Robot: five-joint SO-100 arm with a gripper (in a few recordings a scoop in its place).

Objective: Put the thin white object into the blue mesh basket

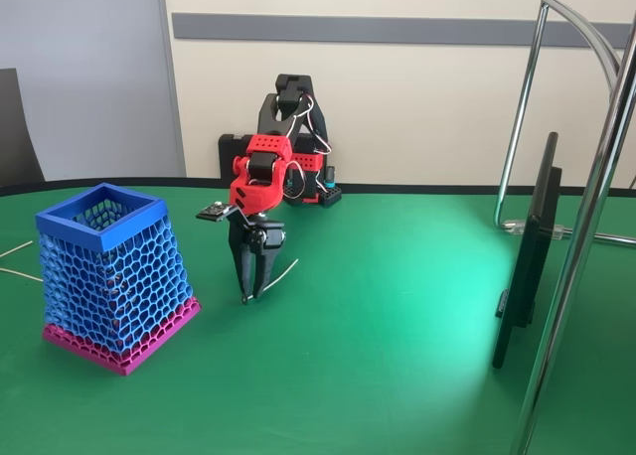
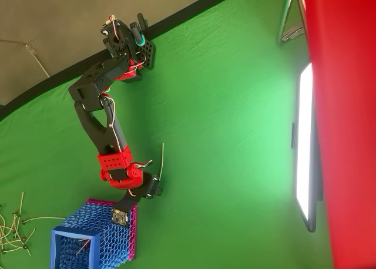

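Gripper (image 1: 252, 294) points straight down at the green table (image 1: 397, 356), tips at or just above the cloth, jaws narrowed to a slim V. The thin white object (image 1: 281, 275) sits at the fingertips: in the fixed view it slants up and to the right from the tips; in the overhead view (image 2: 160, 162) it runs as a long, slightly curved line from the gripper head toward the top of the pic, roughly parallel to the forearm. Looks like the jaws are still part open around its near end, but contact can't be confirmed, and the dark tip is too small to make out.

Blue mesh basket (image 1: 102, 217) stands just beside the gripper, on the left in the fixed view, opening up, magenta band at the base. In the overhead view the basket (image 2: 61, 232) is below-left of the gripper.

Judgement: stick's long axis points away from the basket, so the next move is to close the jaws on it, then a lift clear of the rim and a swing over the opening. Loose pale sticks (image 2: 14, 225) lie beyond the basket; not the target.
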